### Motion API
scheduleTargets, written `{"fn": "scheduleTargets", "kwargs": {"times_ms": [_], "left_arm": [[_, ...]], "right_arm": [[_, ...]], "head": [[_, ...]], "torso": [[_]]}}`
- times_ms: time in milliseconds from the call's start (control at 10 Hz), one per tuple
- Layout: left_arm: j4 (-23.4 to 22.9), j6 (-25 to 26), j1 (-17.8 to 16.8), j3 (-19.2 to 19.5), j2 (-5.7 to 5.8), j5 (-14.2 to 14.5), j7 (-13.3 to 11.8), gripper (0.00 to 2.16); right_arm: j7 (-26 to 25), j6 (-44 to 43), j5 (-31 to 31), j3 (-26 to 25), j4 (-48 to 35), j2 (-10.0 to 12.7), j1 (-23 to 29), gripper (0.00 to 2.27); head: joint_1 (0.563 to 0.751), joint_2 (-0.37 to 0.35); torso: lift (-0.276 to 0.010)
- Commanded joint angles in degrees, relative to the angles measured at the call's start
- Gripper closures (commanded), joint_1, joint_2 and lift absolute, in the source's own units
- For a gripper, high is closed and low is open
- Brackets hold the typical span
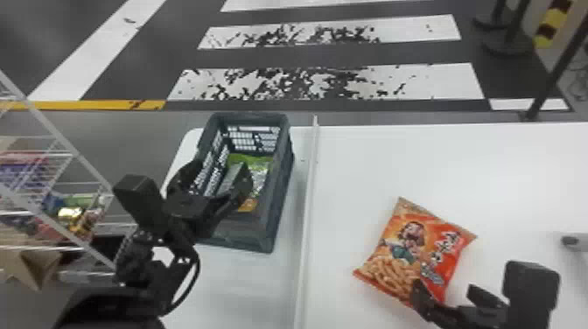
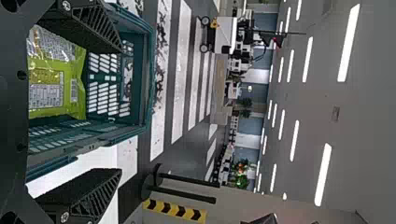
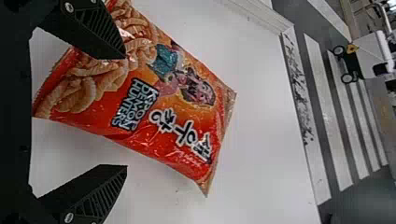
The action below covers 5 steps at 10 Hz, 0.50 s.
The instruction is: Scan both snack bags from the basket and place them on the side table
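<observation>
My left gripper stands open over the near half of the green basket, above the green snack bag inside it. In the left wrist view, my left gripper has its fingers wide apart, with the green bag beyond them in the basket. An orange snack bag lies flat on the white table. My right gripper is at that bag's near edge; in the right wrist view, the right gripper is open above the orange bag, gripping nothing.
A raised white divider runs along the table between basket and orange bag. At the left stands a wire rack with packaged goods. A grey object sits at the table's right edge. Posts stand on the floor beyond.
</observation>
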Motion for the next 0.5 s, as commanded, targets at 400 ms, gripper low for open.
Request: {"fn": "scheduleTargets", "kwargs": {"times_ms": [400], "left_arm": [[1.1, 0.2, 0.0, -0.3, -0.49, -0.1, -0.3, 0.09]], "right_arm": [[6.9, 13.8, -10.2, -8.9, 0.2, 0.1, -3.2, 0.09]], "head": [[0.695, 0.159]], "torso": [[-0.075]]}}
